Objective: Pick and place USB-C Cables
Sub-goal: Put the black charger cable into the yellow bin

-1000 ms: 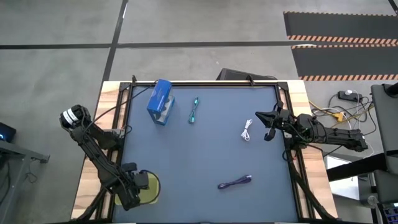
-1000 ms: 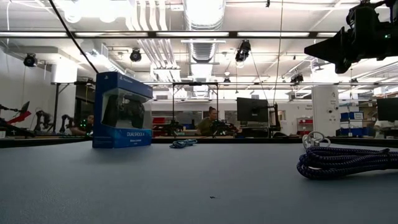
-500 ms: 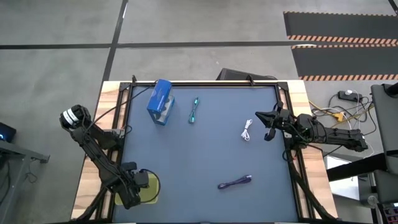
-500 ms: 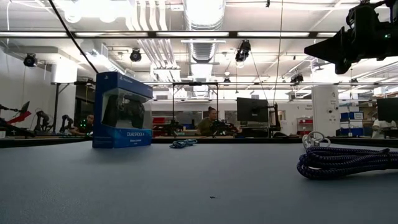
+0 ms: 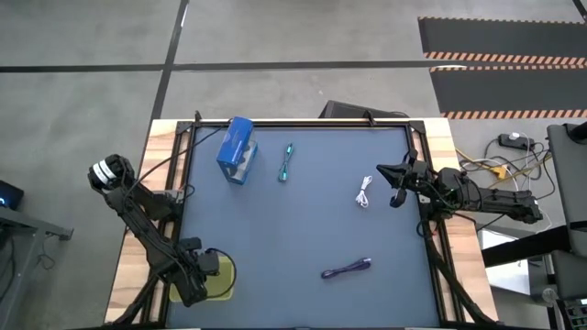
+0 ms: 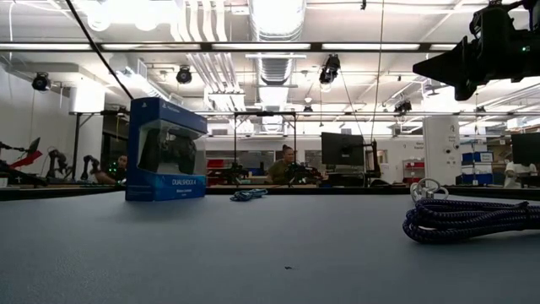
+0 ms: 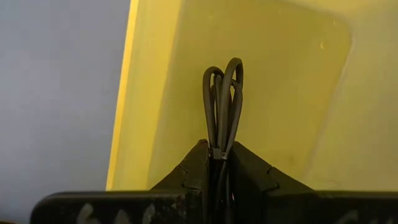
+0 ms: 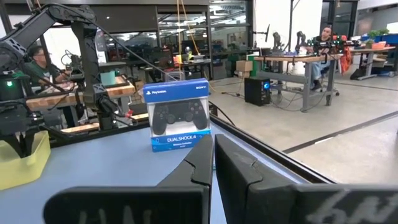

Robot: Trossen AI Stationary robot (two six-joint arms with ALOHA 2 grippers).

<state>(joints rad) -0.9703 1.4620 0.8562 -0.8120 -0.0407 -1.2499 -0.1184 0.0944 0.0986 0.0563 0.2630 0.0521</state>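
Observation:
My left gripper (image 7: 217, 151) is at the table's near left corner, over a yellow bin (image 5: 225, 277), shut on the black cable (image 7: 222, 99). Three cables lie flat on the dark mat: the teal one (image 5: 287, 163) toward the far side, the white one (image 5: 365, 192) on the right, and the purple one (image 5: 347, 269) near the front. The low view shows the purple cable (image 6: 468, 219) close up, with the white cable (image 6: 428, 188) behind it. My right gripper (image 5: 394, 183) is shut, raised above the mat near the right edge, just right of the white cable. My left gripper pinches the black cable bundle between its two fingers, beside a small tie (image 7: 216, 153) around the strands. The looped end (image 7: 227, 71) sticks out past the fingertips, over the inside of the yellow bin (image 7: 280, 93). Whether the loop touches the bin I cannot tell.
A blue game-controller box (image 5: 237, 151) with a clear window stands upright at the far left of the mat, next to the teal cable. Wooden table borders and arm bases frame both sides. The mat's middle is bare. People sit at desks in the room beyond.

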